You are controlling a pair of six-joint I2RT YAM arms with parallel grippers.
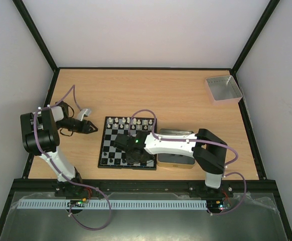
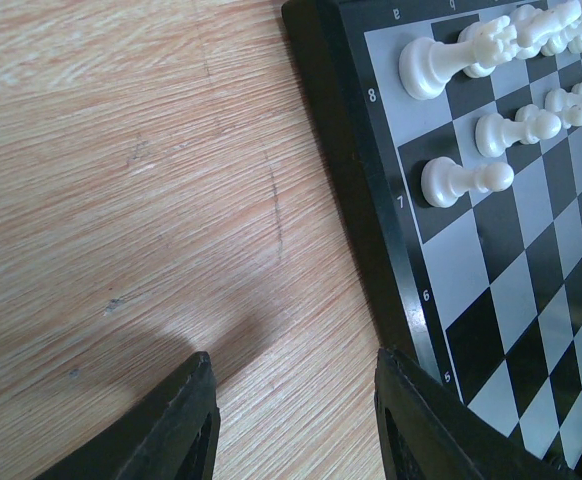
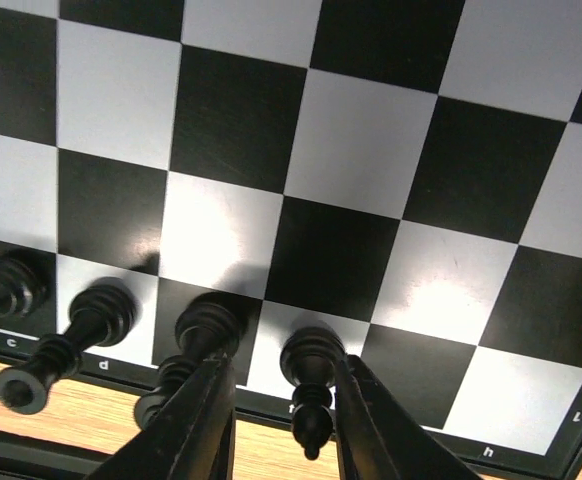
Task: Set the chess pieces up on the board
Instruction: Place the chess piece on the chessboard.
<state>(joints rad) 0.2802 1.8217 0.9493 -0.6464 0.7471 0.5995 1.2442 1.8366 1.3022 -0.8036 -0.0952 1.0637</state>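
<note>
Fingers of the right gripper, right wrist view: parted, standing either side of a black piece without clamping it, with a gap showing on its left. Piece stands upright on the board, near-edge row, file f. Three more black pieces stand beside it, toward file c. Judged best practice: rise straight up with jaws kept apart, so neither finger tips this piece or its close neighbour.

Left wrist view: left gripper slack, its fingers apart with nothing between, over bare table just beside the board's border. White pieces occupy rows 7 and 8.

Top external view: board lies centre-left on the light wood-grain table, with the right arm reaching across it. At its right edge, touching or nearly so, a gold-rimmed tin. Well apart, at the far right corner, a grey tray. Pale walls and black frame posts enclose the cell.
</note>
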